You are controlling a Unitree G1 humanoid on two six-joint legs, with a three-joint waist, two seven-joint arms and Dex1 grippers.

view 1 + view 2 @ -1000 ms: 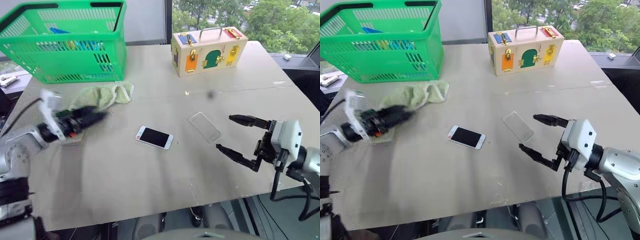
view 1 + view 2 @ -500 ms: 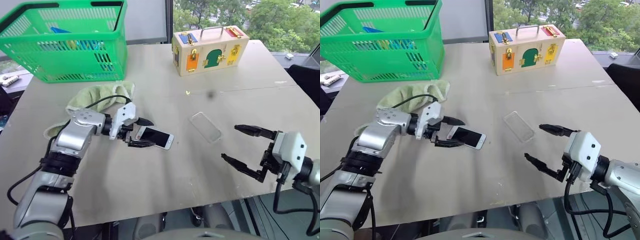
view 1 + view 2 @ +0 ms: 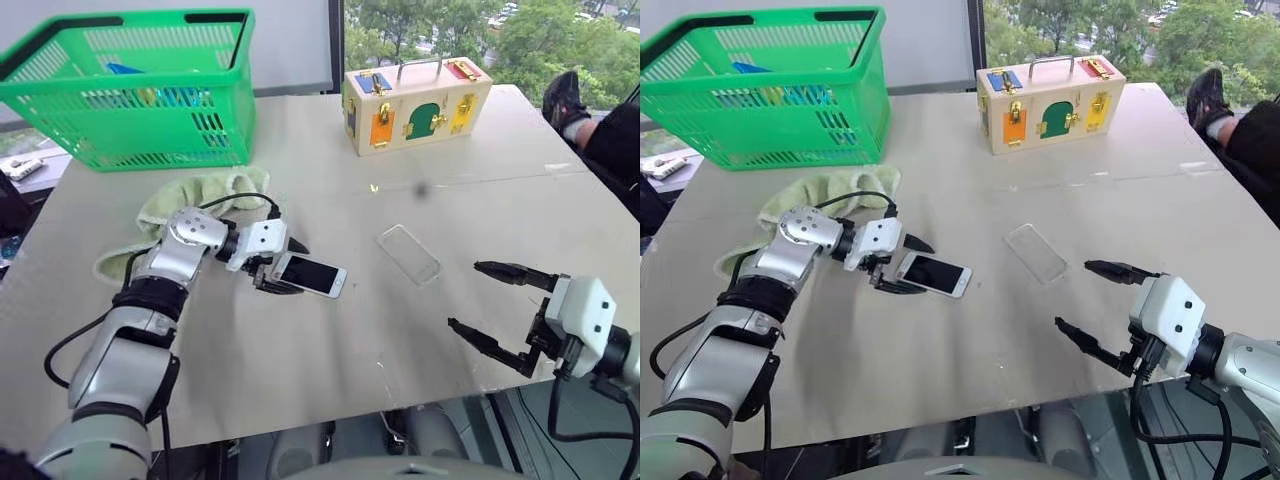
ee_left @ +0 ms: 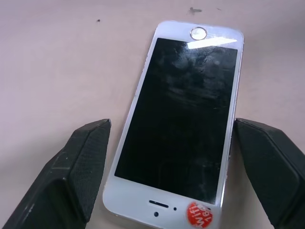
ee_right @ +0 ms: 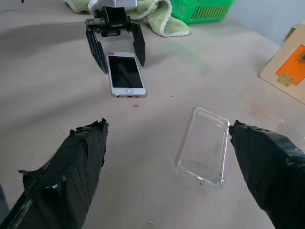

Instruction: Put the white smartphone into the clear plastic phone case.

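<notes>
Beige tabletop (image 3: 300,370) lies bare along its near edge and between the two arms, with a green basket (image 3: 130,85) and a wooden latch box (image 3: 415,100) at the far side and a green cloth (image 3: 190,200) near the left arm. One white smartphone (image 3: 308,274) lies flat, screen up, left of centre; one clear plastic phone case (image 3: 408,253) lies apart to its right, hollow up. Left gripper (image 3: 277,267) straddles the phone's end, one finger (image 4: 78,167) on each long side, jaws a little wider than the phone, phone unlifted. Right gripper (image 3: 497,310) hangs wide open near the table's near right edge, short of the case, holding nothing
</notes>
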